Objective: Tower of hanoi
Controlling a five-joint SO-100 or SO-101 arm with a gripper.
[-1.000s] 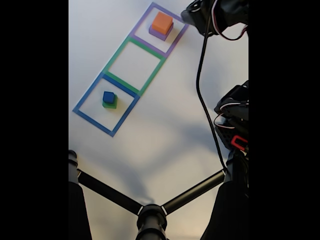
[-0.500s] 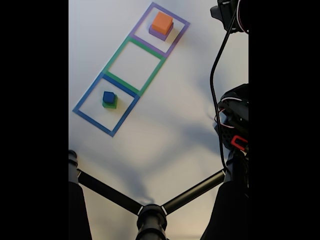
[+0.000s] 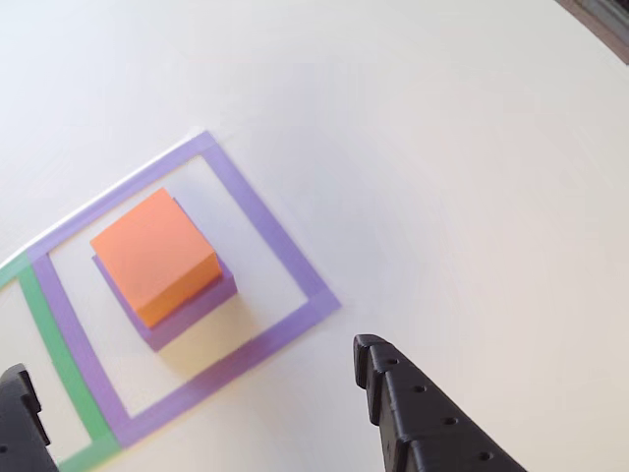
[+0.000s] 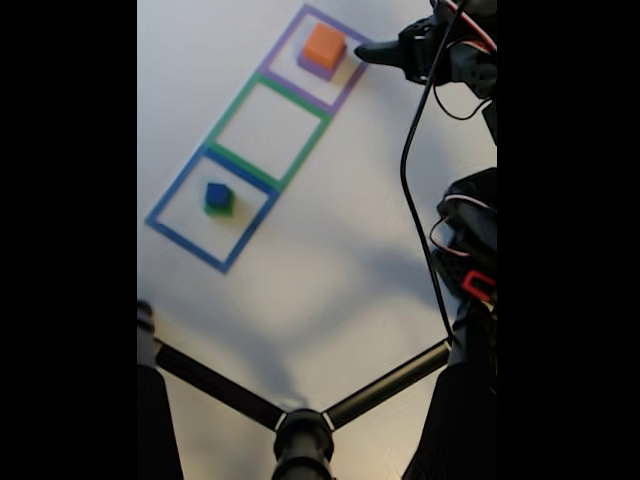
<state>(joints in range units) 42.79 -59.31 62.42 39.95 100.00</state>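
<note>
**Risk: knocking the orange-on-purple stack**

Gripper (image 3: 197, 393) hangs with jaws apart just outside the purple tape square (image 3: 285, 261). Orange block (image 3: 155, 254) sits on purple block (image 3: 197, 307), far surface corner. An off-centre descent could clip the orange edge and skew both.

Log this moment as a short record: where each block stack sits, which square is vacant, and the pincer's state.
purple square: orange block stacked on purple block
green square: nothing inside
blue square: blue block on green block
pincer: open, holding nothing, beside the purple square
surface: white table
</note>
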